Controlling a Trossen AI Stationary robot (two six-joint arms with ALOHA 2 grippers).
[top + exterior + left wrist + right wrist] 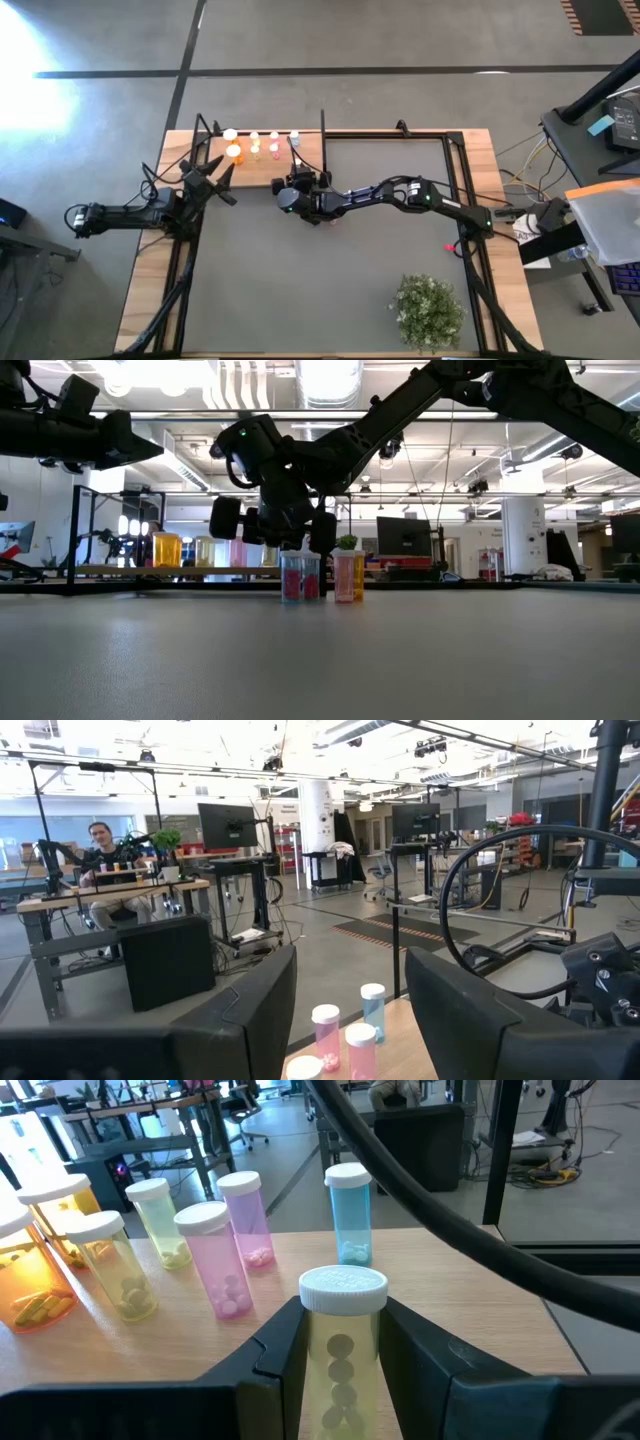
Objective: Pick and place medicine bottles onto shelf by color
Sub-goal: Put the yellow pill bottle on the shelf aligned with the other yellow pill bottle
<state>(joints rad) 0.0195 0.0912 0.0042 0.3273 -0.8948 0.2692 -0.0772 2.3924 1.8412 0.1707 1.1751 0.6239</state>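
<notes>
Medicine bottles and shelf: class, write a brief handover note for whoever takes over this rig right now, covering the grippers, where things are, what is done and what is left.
Right gripper: shut on a yellow-green bottle, at the shelf.
Left gripper: open, empty, waiting by the shelf's left end.
Done: orange, yellow-green, pink and blue bottles stand on the shelf, capped.
Left: set the held bottle with the yellow-green ones, then fetch four bottles standing on the mat under the right arm.
</notes>
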